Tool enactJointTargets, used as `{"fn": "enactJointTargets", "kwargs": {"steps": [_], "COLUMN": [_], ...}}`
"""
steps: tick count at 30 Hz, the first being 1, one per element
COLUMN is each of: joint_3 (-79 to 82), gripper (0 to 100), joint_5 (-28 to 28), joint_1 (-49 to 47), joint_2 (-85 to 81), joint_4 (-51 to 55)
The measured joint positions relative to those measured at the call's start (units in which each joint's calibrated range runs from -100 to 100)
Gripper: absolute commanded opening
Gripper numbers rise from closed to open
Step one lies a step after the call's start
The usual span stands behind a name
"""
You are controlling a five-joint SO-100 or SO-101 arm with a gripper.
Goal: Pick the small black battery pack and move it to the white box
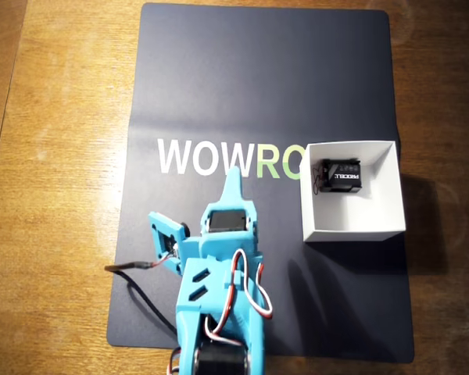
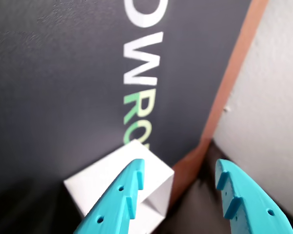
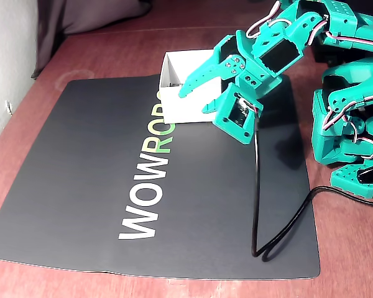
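The small black battery pack [image 1: 341, 176], with white lettering and thin wires, lies inside the white box [image 1: 352, 226] at the right of the mat in the overhead view. My blue gripper [image 1: 194, 195] is open and holds nothing. It hovers over the mat to the left of the box. In the wrist view the two fingertips [image 2: 135, 171] stand wide apart around the gripper [image 2: 179, 168], with a corner of the white box [image 2: 105, 180] below them. From the fixed view the gripper [image 3: 194, 102] hangs in front of the white box [image 3: 173, 112], whose walls hide the battery pack.
A dark mat [image 1: 219, 86] with "WOWRO" lettering covers the wooden table [image 1: 55, 156]. A black cable [image 3: 256, 205] hangs from the arm and loops on the mat. In the fixed view the arm's base [image 3: 348, 136] stands at the right and a wall [image 3: 6, 56] at the left.
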Motion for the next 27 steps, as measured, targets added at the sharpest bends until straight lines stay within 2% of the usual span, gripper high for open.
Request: {"fn": "enactJointTargets", "kwargs": {"steps": [6, 19, 27], "joint_3": [0.4, 12.5, 15.4], "gripper": [16, 16, 16], "joint_5": [-5.2, -5.5, -5.5], "joint_1": [-1.2, -5.4, -5.4], "joint_2": [-0.4, -16.2, -18.1], "joint_4": [-0.4, 3.8, 4.1]}}
